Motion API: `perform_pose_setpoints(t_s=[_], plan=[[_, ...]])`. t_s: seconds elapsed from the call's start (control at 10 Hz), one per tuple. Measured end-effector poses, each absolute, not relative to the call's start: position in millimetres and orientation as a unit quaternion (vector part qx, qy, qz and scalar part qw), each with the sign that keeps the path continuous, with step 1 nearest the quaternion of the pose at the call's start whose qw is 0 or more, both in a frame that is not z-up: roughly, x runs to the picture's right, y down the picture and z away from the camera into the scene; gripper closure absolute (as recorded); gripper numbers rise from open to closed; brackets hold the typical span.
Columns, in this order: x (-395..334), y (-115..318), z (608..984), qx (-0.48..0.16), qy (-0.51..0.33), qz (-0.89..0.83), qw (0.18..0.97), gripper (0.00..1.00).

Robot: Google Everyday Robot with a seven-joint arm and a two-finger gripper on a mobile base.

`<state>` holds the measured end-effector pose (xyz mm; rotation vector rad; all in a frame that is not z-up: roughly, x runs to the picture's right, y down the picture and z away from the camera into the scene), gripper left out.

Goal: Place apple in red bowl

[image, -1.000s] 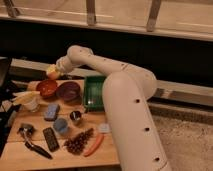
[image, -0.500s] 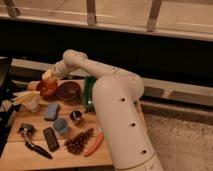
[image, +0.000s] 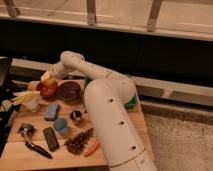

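Note:
The red bowl (image: pixel 45 90) sits at the back left of the wooden table (image: pixel 30 159), just left of the purple bowl (image: pixel 69 92). My gripper (image: pixel 48 78) reaches down from the arm's elbow and hangs right over the red bowl's far rim. A small orange-yellow round shape, the apple (image: pixel 48 76), shows at the gripper's tip just above the bowl. I cannot tell whether it is held or resting in the bowl. My pale arm (image: pixel 107 115) crosses the right half of the table.
A green tray (image: pixel 132 103) peeks out behind the arm. A white cup (image: pixel 30 101), blue sponge (image: pixel 51 111), blue cup (image: pixel 61 125), metal cup (image: pixel 76 116), pine cone (image: pixel 79 142), carrot (image: pixel 91 148), black remote (image: pixel 50 138) and black tool (image: pixel 37 149) lie in front.
The gripper with the orange-yellow fruit has moved left and down, from the table's back edge to just over the red bowl. The arm has swung with it.

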<state>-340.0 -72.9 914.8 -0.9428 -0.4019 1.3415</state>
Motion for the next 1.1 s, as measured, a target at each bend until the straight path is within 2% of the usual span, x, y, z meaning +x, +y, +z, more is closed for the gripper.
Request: perform_pose_setpoints(t_s=[0.1, 1.1], plan=[[-341.2, -71.3, 916.4, -0.42, -0.177, 0.593, 0.664, 0.32], [-341.1, -72.1, 915.8, -0.421, -0.181, 0.594, 0.661, 0.32]])
